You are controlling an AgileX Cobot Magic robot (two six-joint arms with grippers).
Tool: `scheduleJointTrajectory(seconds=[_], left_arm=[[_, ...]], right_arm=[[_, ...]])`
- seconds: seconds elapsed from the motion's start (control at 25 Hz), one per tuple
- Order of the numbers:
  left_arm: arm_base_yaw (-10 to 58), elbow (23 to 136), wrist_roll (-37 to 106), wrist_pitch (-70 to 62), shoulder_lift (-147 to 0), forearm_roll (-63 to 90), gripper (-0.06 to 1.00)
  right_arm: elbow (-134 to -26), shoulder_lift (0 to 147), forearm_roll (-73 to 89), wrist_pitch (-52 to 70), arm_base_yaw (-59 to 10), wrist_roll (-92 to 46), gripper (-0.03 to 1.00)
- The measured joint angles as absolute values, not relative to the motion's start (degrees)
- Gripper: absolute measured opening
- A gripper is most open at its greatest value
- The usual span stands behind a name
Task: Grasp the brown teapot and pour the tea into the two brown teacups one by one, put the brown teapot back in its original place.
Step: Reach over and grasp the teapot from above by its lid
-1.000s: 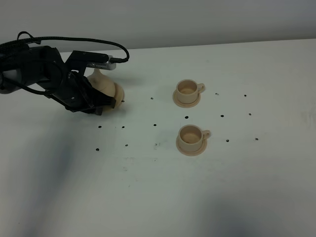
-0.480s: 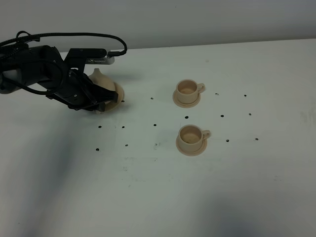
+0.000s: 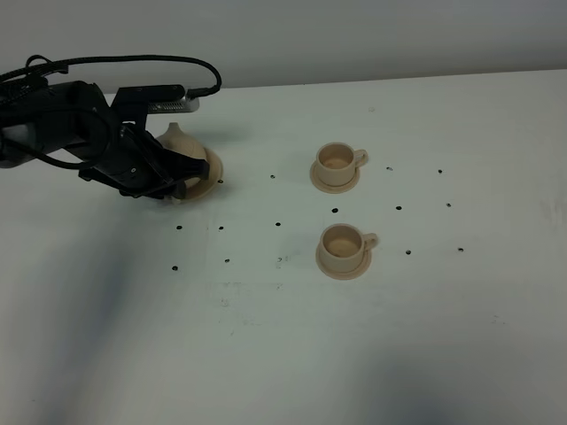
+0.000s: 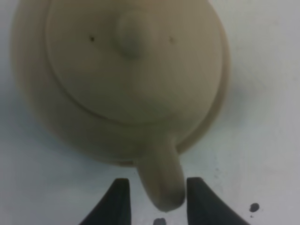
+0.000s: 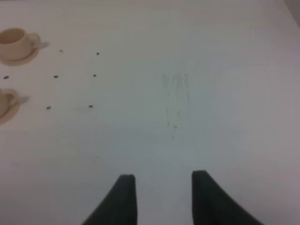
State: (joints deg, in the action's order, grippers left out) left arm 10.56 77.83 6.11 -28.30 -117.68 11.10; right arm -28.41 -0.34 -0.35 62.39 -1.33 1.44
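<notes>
L wrist: teapot from above, close & blurry, lid knob clear; a stub off its belly (handle or spout, can't tell) sits between L jaws, which are spread, thin gap each side, not pinching; only jaw tips in shot.
Ext high: L arm + cable cover most of pot, jaws hard to make out; pot at back-left of worktop, tan rim of wide saucer peeking out under it; far cup & near cup on own saucers, well apart from pot; black dots scattered; R arm out of shot.
R wrist: R jaws spread over worktop, gripping nothing; both cups at frame edge, one cut off.
</notes>
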Motion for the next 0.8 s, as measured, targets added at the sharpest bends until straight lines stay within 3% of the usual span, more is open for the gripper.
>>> scheduleJointTrajectory(seconds=[0.8], left_arm=[[10.3,77.8,4.3,-26.7,-119.0,11.0,0.28]], right_arm=[[-28.4,-0.3,-0.3,62.4,-1.3,1.4,0.31]])
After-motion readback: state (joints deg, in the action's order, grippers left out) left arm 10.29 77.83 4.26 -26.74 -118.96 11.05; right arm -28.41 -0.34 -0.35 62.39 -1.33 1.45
